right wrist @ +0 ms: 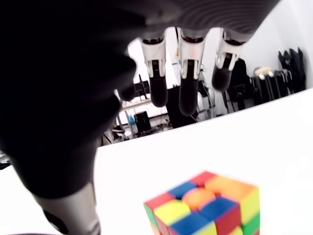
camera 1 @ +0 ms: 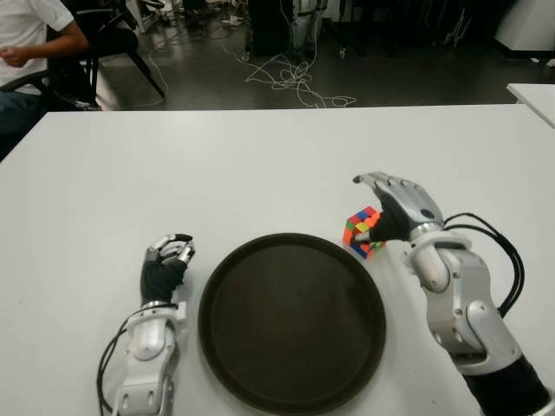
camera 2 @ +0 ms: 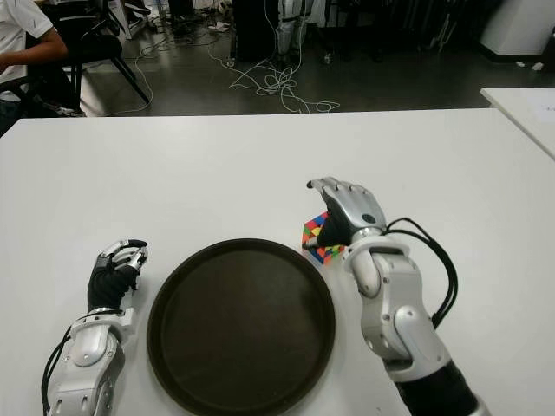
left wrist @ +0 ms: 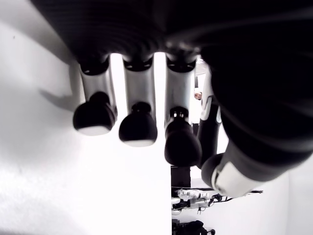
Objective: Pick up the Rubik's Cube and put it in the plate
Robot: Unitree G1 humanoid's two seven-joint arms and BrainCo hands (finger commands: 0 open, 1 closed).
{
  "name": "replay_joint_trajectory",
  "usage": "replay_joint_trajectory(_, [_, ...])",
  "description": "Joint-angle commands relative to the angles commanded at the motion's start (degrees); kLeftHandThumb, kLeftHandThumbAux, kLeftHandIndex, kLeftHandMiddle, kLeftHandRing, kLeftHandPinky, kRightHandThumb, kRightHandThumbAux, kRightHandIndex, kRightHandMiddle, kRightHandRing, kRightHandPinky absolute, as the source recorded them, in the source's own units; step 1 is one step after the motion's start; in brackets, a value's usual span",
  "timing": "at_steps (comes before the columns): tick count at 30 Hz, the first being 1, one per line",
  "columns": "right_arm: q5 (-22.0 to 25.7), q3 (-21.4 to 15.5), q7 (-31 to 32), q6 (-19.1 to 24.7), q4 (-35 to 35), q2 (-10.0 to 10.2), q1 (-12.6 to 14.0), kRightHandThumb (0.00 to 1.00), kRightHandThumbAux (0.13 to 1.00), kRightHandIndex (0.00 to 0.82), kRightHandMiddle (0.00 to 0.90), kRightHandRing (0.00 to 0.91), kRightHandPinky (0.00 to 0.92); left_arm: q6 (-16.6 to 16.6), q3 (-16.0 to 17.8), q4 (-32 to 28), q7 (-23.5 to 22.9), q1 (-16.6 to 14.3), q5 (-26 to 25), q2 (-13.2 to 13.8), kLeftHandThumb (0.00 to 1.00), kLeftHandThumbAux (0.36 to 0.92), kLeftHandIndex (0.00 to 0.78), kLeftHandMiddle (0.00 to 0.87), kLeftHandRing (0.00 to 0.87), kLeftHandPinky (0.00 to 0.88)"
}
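Two hands show over a white table [camera 1: 260, 165]. Right hand [camera 1: 397, 208] sits at abt 2 o'clock from the plate [camera 1: 292, 321], above & just beside the cube [camera 1: 362, 231]; fingers [right wrist: 188, 93] extended, relaxed, holding nothing. In right wrist view the cube lies on the table under the palm, apart from the fingertips. Cube is just off the plate's rim at 1–2 o'clock, not in it; can't tell if it touches the rim.

Left hand [camera 1: 166, 264] shows at 9 o'clock of the plate, fingers curled in, holding nothing; left wrist view shows dark rounded fingertips [left wrist: 138, 129] bent toward the palm.

Nothing sits btwn cube & plate. Black cable [camera 1: 494, 238] loops off the right forearm on its outer side.

Background: dark floor w/ tangled white cords [camera 1: 290, 78] at 12 o'clock, chair [camera 1: 113, 43] & a seated person [camera 1: 30, 43] at 10–11 o'clock, second white tabletop's corner [camera 1: 533, 95] at 2 o'clock.

Plate: round, dark brown, smooth, shallow raised rim. Cube: glossy, multicoloured squares, scrambled, standing tilted on a corner-ish angle to the table edge. Hands: grey metal shells, black palms, rubbery black tips. Table: matte, flat.
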Motion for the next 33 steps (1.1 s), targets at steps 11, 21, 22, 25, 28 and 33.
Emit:
replay_joint_trajectory(11, [0.6, -0.9, -2.8, -2.1, 1.2, 0.3, -0.8, 0.0, 0.886, 0.181, 0.193, 0.207, 0.212, -2.9, 0.8, 1.3, 0.5, 0.2, -0.9, -0.8, 0.713, 0.703, 0.445, 0.796, 0.825, 0.825])
replay_joint_trajectory(21, [1.7, -2.3, -4.5, -3.5, 2.4, -0.1, -2.2, 0.0, 0.899, 0.186, 0.203, 0.223, 0.242, -5.2, 1.3, 2.8, 0.6, 0.0, -1.5, -1.3, 0.713, 0.704, 0.444, 0.791, 0.822, 0.822])
replay_joint_trajectory(22, [1.8, -2.4, -4.7, -3.7, 2.6, -0.1, -2.4, 0.0, 0.91, 0.19, 0.206, 0.224, 0.238, -5.4, 1.3, 2.9, 0.5, -0.1, -1.5, -1.4, 0.713, 0.704, 0.444, 0.791, 0.822, 0.823])
replay_joint_trajectory(25, [2.1, -2.7, -5.4, -4.0, 3.2, 0.0, -2.5, 0.0, 0.938, 0.205, 0.215, 0.227, 0.239, -5.5, 1.4, 3.2, 0.4, -0.1, -1.5, -1.3, 0.712, 0.704, 0.444, 0.791, 0.822, 0.823])
replay_joint_trajectory(28, [2.7, -3.1, -6.3, -4.5, 3.9, 0.1, -2.8, 0.001, 0.964, 0.229, 0.23, 0.237, 0.259, -5.8, 1.4, 3.6, 0.4, -0.3, -1.4, -1.1, 0.712, 0.704, 0.444, 0.792, 0.823, 0.824])
replay_joint_trajectory(33, [3.7, -3.5, -6.7, -5.1, 5.2, -0.2, -3.5, 0.004, 0.98, 0.266, 0.256, 0.261, 0.303, -6.3, 1.3, 4.0, 0.2, -0.3, -1.2, -1.0, 0.712, 0.704, 0.444, 0.793, 0.824, 0.826])
